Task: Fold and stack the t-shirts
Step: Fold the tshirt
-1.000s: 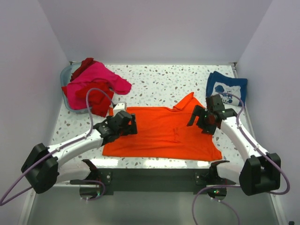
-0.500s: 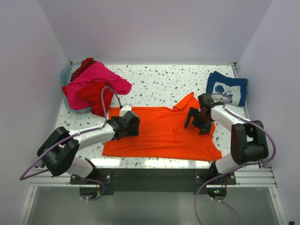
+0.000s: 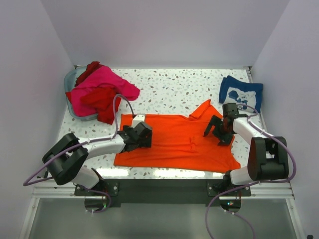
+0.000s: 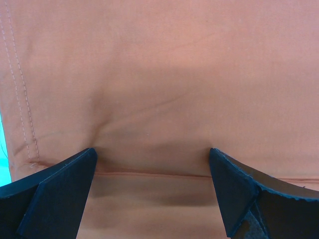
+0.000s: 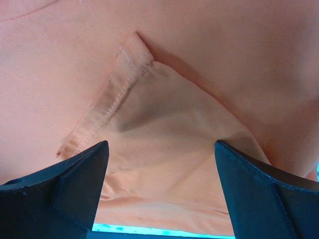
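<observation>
1. Speckled white tabletop (image 3: 174,89) fills the floor of a booth with plain pale walls (image 3: 164,30).
2. An orange t-shirt (image 3: 174,142) lies spread out on the near half of the table, between the two arms. One sleeve points toward the far side.
3. The left gripper (image 3: 142,135) sits low over the shirt's left part with its jaws spread wide and nothing clamped. In the left wrist view, a fold line in the orange cloth runs across the gap between the two fingers.
4. The right gripper (image 3: 219,130) sits over the shirt's right part, jaws also wide apart and gripping nothing. In its wrist view, a stitched hem flap lies in the gap.
5. At the far left, a grey-blue tub (image 3: 69,79) holds a heaped hot pink t-shirt (image 3: 102,79) and a red t-shirt (image 3: 102,102), which spill over its rim.
6. A navy blue t-shirt (image 3: 239,92) with white print lies at the far right, well apart from the heap.
</observation>
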